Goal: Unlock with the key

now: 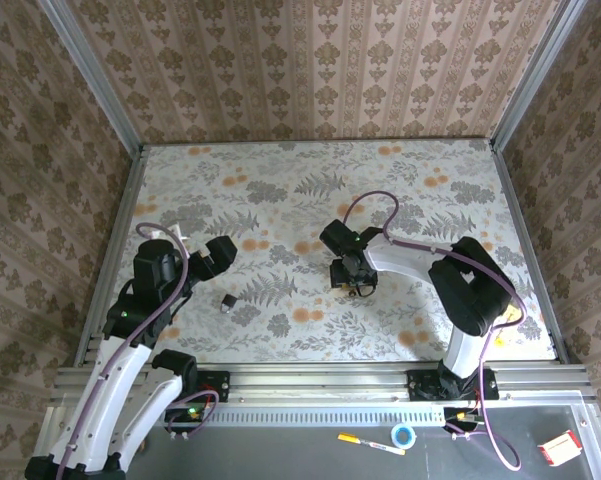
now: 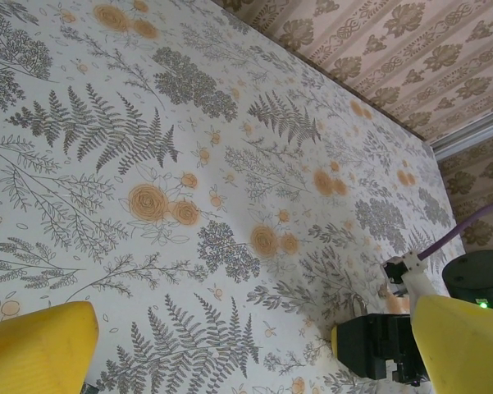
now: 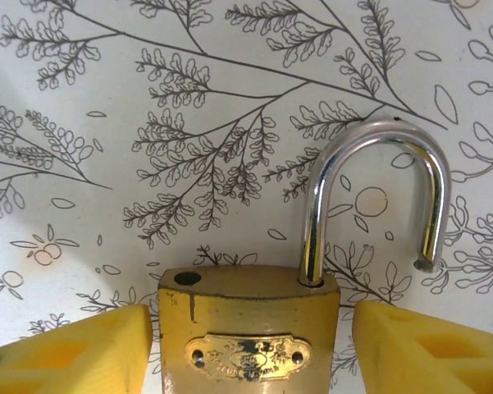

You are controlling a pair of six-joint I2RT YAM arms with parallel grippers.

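A brass padlock (image 3: 248, 324) lies on the floral table, its steel shackle (image 3: 376, 193) sprung open with one end free of the body. My right gripper (image 3: 250, 349) straddles the lock body, and a thin gap shows at each yellow finger (image 3: 74, 353), so it is open. In the top view that gripper (image 1: 354, 280) hovers over the lock at mid-table. A small dark object, probably a padlock (image 1: 227, 300), lies alone on the table just below my left gripper (image 1: 216, 256) in the top view. The left gripper (image 2: 250, 353) is open wide with nothing between its fingers.
The left wrist view looks across the table (image 2: 230, 164) toward the right arm's black gripper body (image 2: 377, 345), with the shackle tip (image 2: 358, 304) beside it. Patterned walls (image 1: 320, 70) enclose the table on three sides. A purple cable (image 1: 375, 200) loops behind the right arm.
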